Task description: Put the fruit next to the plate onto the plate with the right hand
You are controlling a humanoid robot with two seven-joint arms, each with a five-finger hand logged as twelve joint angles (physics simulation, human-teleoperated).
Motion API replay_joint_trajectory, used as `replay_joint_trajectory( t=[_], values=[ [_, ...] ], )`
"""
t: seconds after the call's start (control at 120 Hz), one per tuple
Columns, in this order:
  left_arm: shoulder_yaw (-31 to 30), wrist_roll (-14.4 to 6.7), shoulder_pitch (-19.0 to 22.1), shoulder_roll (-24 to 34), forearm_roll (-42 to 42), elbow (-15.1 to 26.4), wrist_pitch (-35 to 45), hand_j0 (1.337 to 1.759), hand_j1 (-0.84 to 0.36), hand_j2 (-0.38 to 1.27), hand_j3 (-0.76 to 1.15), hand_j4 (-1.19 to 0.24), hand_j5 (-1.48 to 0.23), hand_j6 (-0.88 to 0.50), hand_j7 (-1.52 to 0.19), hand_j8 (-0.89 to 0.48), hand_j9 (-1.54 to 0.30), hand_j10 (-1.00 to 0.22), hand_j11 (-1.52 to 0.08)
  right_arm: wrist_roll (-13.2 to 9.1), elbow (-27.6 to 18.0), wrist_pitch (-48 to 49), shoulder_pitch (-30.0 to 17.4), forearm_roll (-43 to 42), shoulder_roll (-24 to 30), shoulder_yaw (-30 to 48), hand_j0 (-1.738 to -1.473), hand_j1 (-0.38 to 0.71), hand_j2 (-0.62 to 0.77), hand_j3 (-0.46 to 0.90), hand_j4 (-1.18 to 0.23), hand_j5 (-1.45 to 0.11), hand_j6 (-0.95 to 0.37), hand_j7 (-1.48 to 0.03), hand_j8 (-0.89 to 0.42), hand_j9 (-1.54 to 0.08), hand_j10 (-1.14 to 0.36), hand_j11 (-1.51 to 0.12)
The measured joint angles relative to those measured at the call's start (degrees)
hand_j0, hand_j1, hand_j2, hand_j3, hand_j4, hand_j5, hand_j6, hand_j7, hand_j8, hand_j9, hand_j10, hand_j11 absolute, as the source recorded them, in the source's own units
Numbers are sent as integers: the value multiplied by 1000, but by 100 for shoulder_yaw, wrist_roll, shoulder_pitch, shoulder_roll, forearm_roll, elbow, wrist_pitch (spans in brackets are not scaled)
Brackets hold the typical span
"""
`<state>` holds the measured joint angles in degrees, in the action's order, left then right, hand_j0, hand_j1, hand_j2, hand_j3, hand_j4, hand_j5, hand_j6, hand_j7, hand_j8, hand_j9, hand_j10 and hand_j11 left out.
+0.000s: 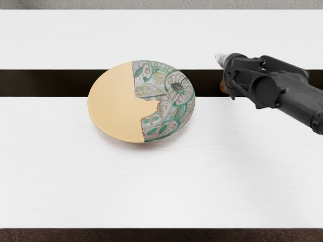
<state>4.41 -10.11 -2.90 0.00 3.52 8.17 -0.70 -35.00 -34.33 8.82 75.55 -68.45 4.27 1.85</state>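
the plate [113, 106] sits near the middle of the white table [151, 191], its far rim lying over a dark band [45, 83] that runs straight across the top from side to side. its left half is plain tan and its right half carries a green and brown leafy pattern, the two meeting at a ragged line. a wide run of white surface lies between the plate and the table's near edge, and more to the plate's left. behind the band another white strip reaches the far edge. the right arm comes in from the right, cut off by the picture's edge, and the right hand [241, 75] hangs over the dark band to the right of the plate, with a gap of table between it and the plate's rim. the fruit [222, 87] shows only as a small orange-brown sliver at the hand's lower left edge, the rest hidden beneath the dark casing. it lies off the plate, near its right side. whether the hand is spread, closed or gripping the fruit cannot be told from this angle. a pale tip pokes out at the hand's top left.
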Motion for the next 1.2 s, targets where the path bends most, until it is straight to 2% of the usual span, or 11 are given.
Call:
replay_joint_trajectory(
  t=[0.358, 0.525, 0.808, 0.975, 1.2],
  values=[
    [0, 0, 0, 0, 0, 0, 0, 1658, 331, 3, 0, -15, -20, -16, -20, -16, -20, -15, -20, 6, 397, -232, -52, 42, -194, -304, -1658, -172, -28, 0, -150, -193, -151, -192, -151, -192, -150, -192],
    [0, 0, 1, 0, 0, 0, 0, 1658, 331, 3, 0, -15, -20, -16, -20, -15, -20, -15, -19, 429, 485, -386, -98, 52, -204, -531, -1658, -145, -33, 0, -172, -222, -174, -221, -173, -222, -172, -222],
    [0, 0, 0, 0, 0, 0, 0, 1658, 331, 3, 0, -16, -20, -16, -20, -16, -20, -16, -20, 800, 563, -624, -225, 258, -202, -785, -1658, -138, -34, 0, -179, -230, -180, -230, -179, -230, -178, -230],
    [0, 0, 0, 0, 0, 0, 0, 1658, 331, 3, 0, -15, -20, -16, -20, -16, -20, -15, -20, 892, 588, -633, -258, 295, -207, -865, -1658, -119, -37, 0, -195, -251, -196, -251, -195, -251, -194, -251],
    [-1, 0, 0, 0, 0, 0, 0, 1658, 331, 3, 0, -15, -20, -16, -20, -16, -20, -15, -20, 913, 595, -619, -339, 315, -208, -881, -1658, 5, -58, 0, -298, -385, -299, -385, -298, -385, -297, -385]
  ],
)
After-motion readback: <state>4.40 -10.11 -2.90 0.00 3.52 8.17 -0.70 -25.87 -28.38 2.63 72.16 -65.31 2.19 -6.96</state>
